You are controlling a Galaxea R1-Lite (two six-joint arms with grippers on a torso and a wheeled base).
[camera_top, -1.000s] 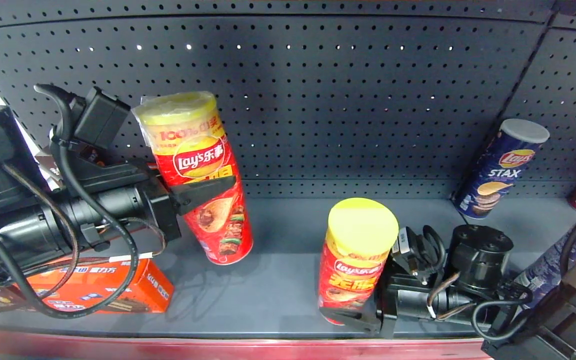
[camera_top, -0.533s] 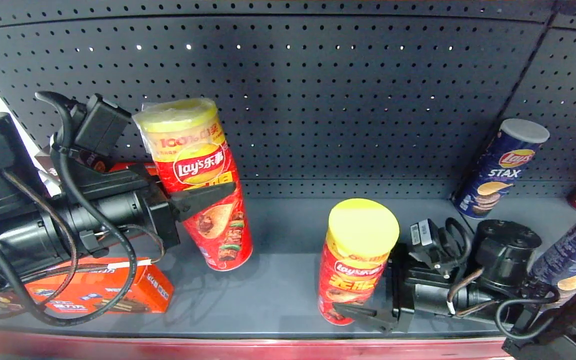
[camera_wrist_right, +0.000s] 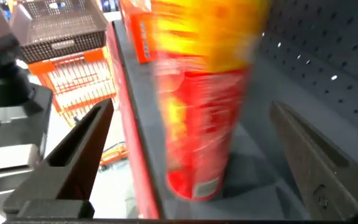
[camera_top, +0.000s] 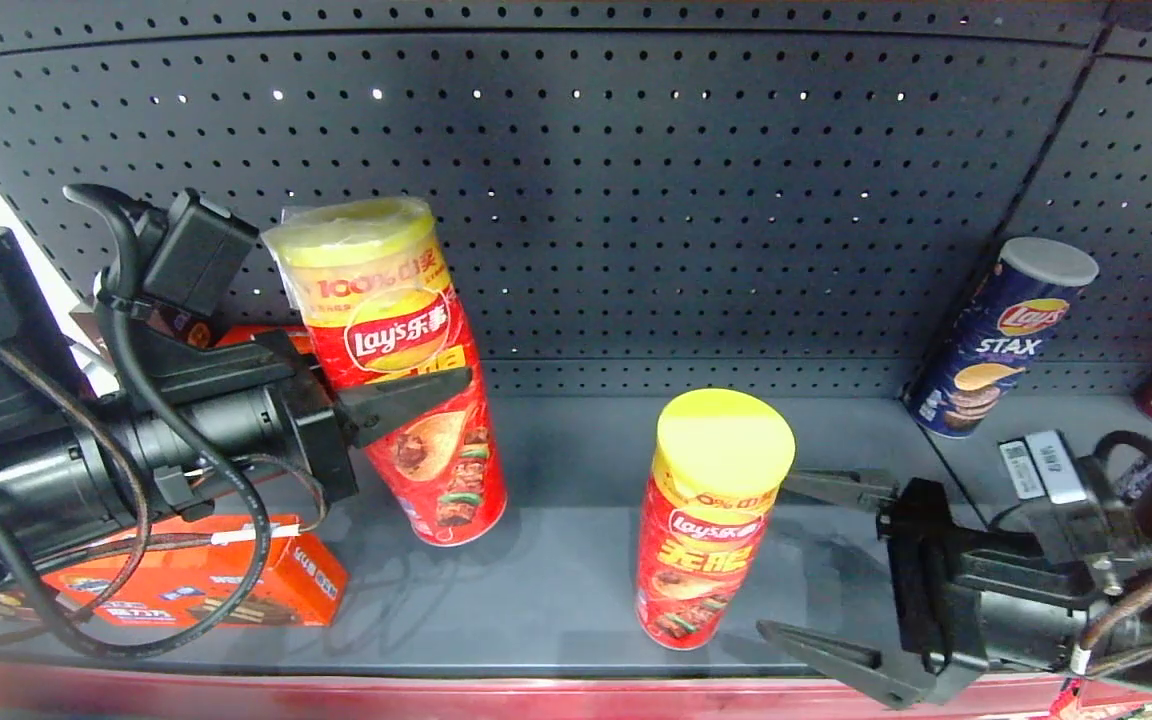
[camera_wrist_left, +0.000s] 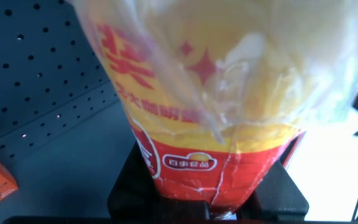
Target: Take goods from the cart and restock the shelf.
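Head view: right jaws now wide, pulled back off front can (camera_top: 708, 535); left jaws hold tilted can (camera_top: 388, 315).

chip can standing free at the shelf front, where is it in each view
Head view: chip can at centre front, beside the open right gripper.
Left wrist view: that is the other can, in the left gripper.
Right wrist view: chip can centre, blurred.
Shared landmark: the perforated back panel.

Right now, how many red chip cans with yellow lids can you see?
2. One can is held in the left gripper, at left; the other can stands near the shelf front, before the open right gripper. More may be hidden.
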